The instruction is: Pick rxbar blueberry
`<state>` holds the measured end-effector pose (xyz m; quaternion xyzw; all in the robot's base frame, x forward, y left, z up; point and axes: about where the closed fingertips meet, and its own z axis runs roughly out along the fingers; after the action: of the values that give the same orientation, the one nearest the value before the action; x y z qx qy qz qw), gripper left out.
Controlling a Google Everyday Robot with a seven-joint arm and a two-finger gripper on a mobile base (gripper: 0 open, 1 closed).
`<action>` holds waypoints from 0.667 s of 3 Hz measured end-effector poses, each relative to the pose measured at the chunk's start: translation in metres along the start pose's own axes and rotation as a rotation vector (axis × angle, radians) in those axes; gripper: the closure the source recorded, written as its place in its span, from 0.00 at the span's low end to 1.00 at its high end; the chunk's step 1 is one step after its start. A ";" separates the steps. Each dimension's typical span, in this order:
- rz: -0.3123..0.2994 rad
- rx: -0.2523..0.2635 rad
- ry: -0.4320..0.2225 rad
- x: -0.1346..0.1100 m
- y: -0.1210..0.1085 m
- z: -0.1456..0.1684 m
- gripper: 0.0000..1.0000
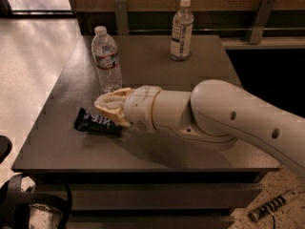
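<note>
The rxbar blueberry point(95, 122) is a dark, shiny flat bar lying on the dark table point(205, 66) near its front left corner. My gripper point(109, 108), pale at the end of the thick white arm, sits just above and to the right of the bar. Its tip is above the bar's middle, and the bar's right end is mostly in view. It does not touch the bar.
A clear water bottle with a red label point(106, 61) stands upright just behind the gripper. A second bottle with a pale label point(181, 30) stands at the table's back. The table's left and front edges are close. A striped object point(271, 206) lies on the floor.
</note>
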<state>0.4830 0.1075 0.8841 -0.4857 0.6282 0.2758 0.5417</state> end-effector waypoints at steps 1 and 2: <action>-0.061 0.026 0.095 -0.018 -0.034 -0.021 1.00; -0.083 0.043 0.131 -0.022 -0.048 -0.033 1.00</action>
<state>0.5118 0.0674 0.9219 -0.5166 0.6474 0.2070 0.5208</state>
